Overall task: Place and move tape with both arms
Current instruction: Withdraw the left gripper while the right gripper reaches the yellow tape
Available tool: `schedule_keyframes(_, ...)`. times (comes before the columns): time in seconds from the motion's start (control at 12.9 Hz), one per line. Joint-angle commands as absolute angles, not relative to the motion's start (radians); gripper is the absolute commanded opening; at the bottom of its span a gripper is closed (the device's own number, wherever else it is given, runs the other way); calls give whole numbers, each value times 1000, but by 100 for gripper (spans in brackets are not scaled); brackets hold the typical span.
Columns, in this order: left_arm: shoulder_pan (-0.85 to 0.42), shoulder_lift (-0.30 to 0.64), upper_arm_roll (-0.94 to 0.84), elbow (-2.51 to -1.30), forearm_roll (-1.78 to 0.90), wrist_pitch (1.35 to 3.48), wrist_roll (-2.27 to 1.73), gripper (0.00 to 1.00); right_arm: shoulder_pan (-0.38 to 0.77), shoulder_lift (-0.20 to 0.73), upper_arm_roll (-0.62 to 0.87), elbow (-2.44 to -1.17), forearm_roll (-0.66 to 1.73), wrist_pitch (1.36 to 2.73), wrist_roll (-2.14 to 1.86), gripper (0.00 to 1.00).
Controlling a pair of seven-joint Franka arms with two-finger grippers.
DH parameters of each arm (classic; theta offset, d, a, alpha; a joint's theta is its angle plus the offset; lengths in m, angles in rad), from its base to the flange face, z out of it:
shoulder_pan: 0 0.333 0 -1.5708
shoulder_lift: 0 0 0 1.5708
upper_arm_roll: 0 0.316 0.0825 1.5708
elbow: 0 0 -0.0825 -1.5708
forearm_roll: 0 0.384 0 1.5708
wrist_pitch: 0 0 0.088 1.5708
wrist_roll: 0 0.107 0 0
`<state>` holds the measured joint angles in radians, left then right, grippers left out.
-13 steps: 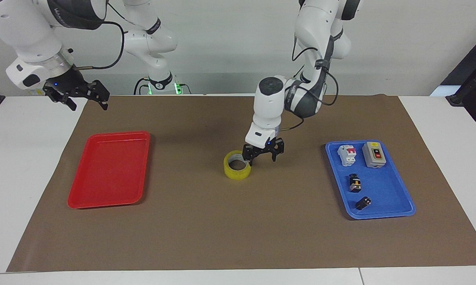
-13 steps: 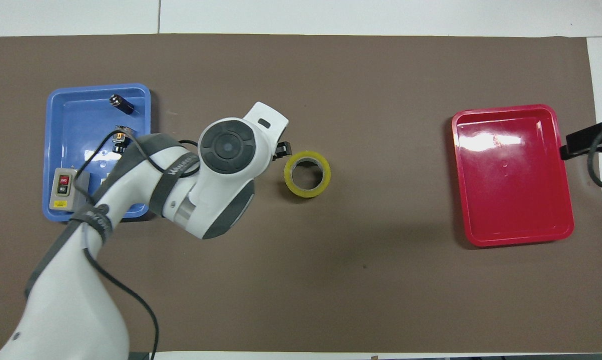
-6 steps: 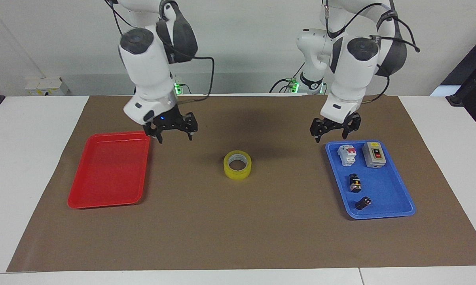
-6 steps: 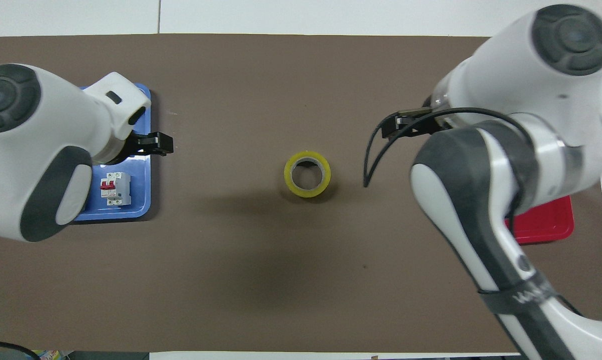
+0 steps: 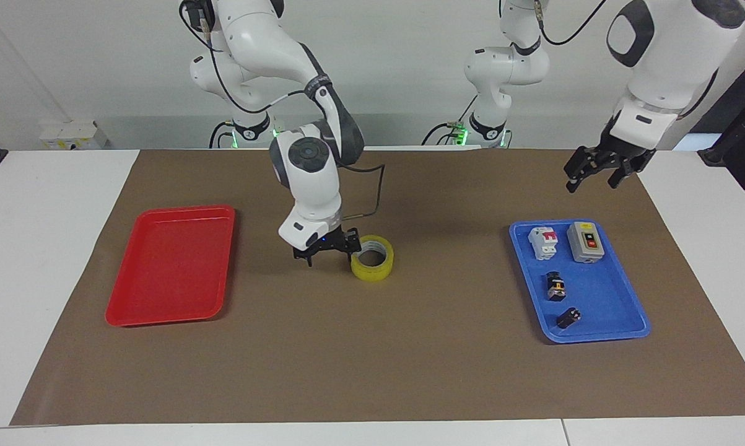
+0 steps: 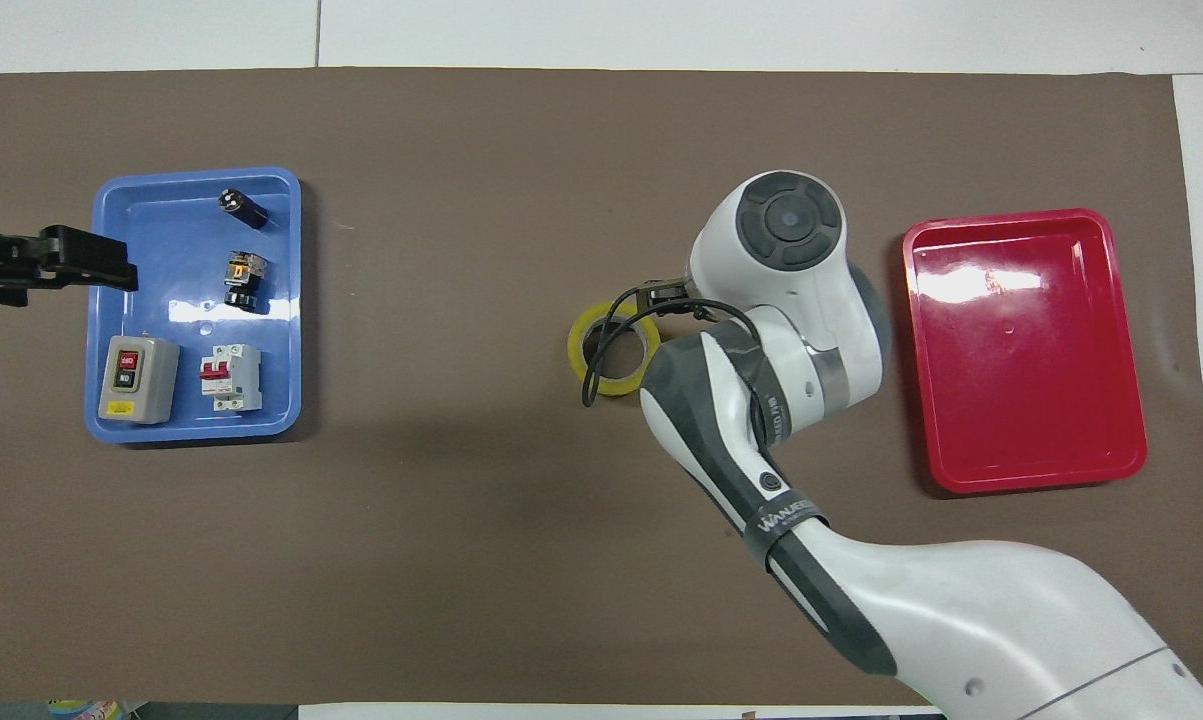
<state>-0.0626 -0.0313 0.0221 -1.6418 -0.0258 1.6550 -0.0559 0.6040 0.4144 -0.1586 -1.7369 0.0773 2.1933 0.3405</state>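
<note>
Jaws apart on the right gripper (image 5: pixel 327 251), low at centre frame just beside the translucent yellow tape roll (image 5: pixel 372 257) on the brown desk mat (image 5: pixel 372 359), left gripper (image 5: pixel 601 167) jaws apart, raised upper right above the blue tray (image 5: pixel 620 331).

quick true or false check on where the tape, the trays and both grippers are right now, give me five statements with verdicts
1. The tape lies flat on the brown mat, between the two trays. True.
2. The right gripper is low beside the tape, jaws open. True.
3. The red tray holds the tape. False: the red tray holds nothing; the tape is on the mat.
4. The left gripper grips a part from the blue tray. False: it is raised and open, holding nothing.
5. Four parts sit in the blue tray, among them a grey switch box and a breaker. True.
</note>
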Motion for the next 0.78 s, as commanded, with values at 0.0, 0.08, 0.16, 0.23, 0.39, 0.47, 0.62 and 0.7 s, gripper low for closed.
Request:
schedule_keyframes(0.0,-37,-38,17,-1614,-51,1550,0,100,617,411,-160,-1747,101,2197,354,100)
schedule_keyframes(0.08,-37,-54,17,-1635,-51,1546,0,100,618,410,-160,-1756,103,2197,356,100)
schedule_keyframes(0.16,-37,-55,17,-1640,-51,1549,0,100,620,407,-158,-1781,107,2219,368,100)
schedule_keyframes(0.23,-38,-55,17,-1638,-49,1549,0,100,618,403,-147,-1792,129,2236,382,100)
schedule_keyframes(0.39,-37,-57,15,-1638,-46,1531,5,100,621,397,-129,-1814,135,2241,390,100)
schedule_keyframes(0.47,-43,-57,15,-1638,-37,1537,18,100,621,391,-120,-1831,135,2252,390,100)
schedule_keyframes(0.62,-35,-57,14,-1638,-40,1542,15,100,621,390,-118,-1836,137,2256,394,100)
schedule_keyframes(0.7,-35,-57,18,-1638,-46,1543,15,100,621,390,-118,-1838,137,2264,399,100)
